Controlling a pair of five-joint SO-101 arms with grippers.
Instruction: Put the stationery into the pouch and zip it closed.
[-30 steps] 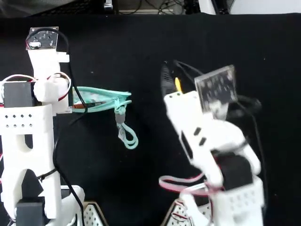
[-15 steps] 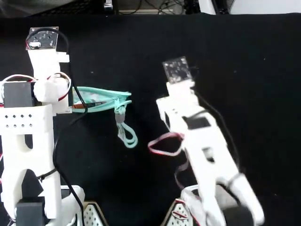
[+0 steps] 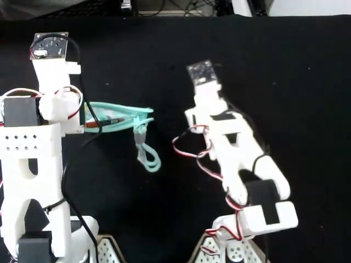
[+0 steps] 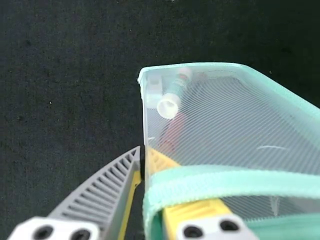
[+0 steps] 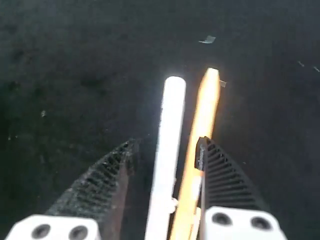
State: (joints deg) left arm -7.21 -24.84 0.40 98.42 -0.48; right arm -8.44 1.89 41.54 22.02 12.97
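My left pincer [image 4: 144, 156] is pressed together on the pouch [image 4: 240, 130]. The grey finger lies outside its clear ribbed wall at one end, and the yellow finger shows through that wall from the other side. Inside the pouch, close to my grip, sits a capped pen [image 4: 169, 102] with a red piece [image 4: 172, 132] just beside it. From above, the pouch's two teal rims stand apart, so the zip is not yet closed. The strap [image 3: 148, 156] trails onto the black table [image 3: 296, 76] from the end of the pouch farthest from my grip.

My right pincer [image 5: 166, 143] is spread and sits well apart from the pouch, out beyond its strap end. Between its dark fingers a white stick [image 5: 170, 115] and an orange pen [image 5: 205, 110] run side by side, lengthwise. The orange pen lies against one finger, and a gap separates the white stick from the other. They rest on the table. Both are outside the pouch.
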